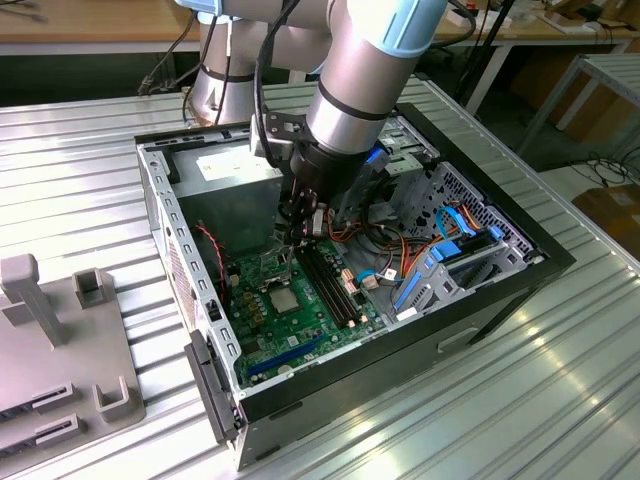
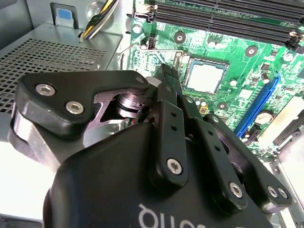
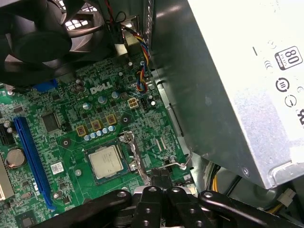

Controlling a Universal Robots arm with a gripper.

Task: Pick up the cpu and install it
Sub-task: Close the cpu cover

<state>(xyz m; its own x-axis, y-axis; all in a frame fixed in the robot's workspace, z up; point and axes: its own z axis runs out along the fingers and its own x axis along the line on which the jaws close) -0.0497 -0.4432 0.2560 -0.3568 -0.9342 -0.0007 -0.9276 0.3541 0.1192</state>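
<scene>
Silver-grey cpu (image 3: 105, 161): seated flat in the socket frame (image 3: 129, 154) (green motherboard (image 1: 300, 310))
hand (image 3: 160, 176): fingers pressed together, empty, just beside the socket frame

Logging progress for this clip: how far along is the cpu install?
Done: the cpu lies flat in its socket on the board. In hand: nothing; the gripper is shut and empty, with its tips just beside the socket. Left: I cannot tell whether the socket is latched over the cpu, so locking it down may remain.
</scene>
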